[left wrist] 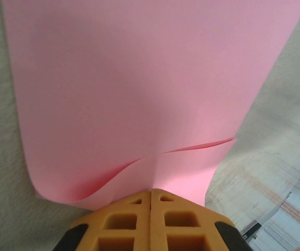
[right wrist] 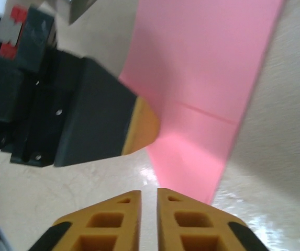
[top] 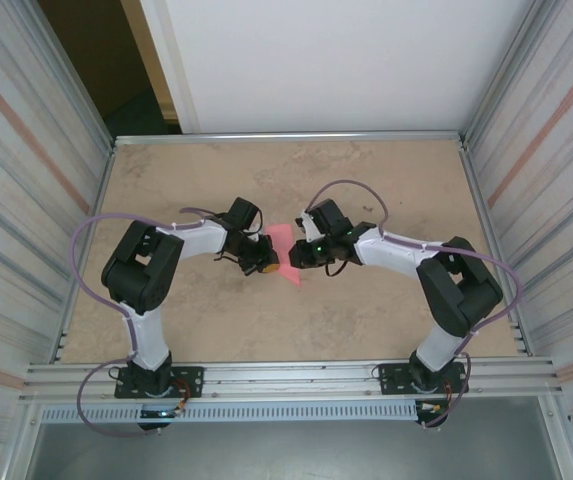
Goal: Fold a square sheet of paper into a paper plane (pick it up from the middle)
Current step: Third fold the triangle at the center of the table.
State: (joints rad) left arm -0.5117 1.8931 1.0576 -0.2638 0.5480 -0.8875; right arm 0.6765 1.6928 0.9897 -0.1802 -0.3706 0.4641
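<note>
- My left claw (left wrist: 151, 193) is fully closed on the near edge of the pink sheet of paper (left wrist: 139, 78). The paper buckles into a soft curl where I pinch it.
- The sheet sits mid-counter (top: 366, 320) between my two claws. I cannot tell how much of it rests on the surface. A faint straight crease runs across it, but it has no point yet and is not a plane.
- My right claw (right wrist: 148, 196) is just beside the sheet's lower corner. Its tips are nearly together with a thin gap, and nothing is in it.
- I judge this an early fold, with one side pinned and the other waiting.
- Next, my right claw should finish closing without touching the left claw or tearing the thin paper.
</note>
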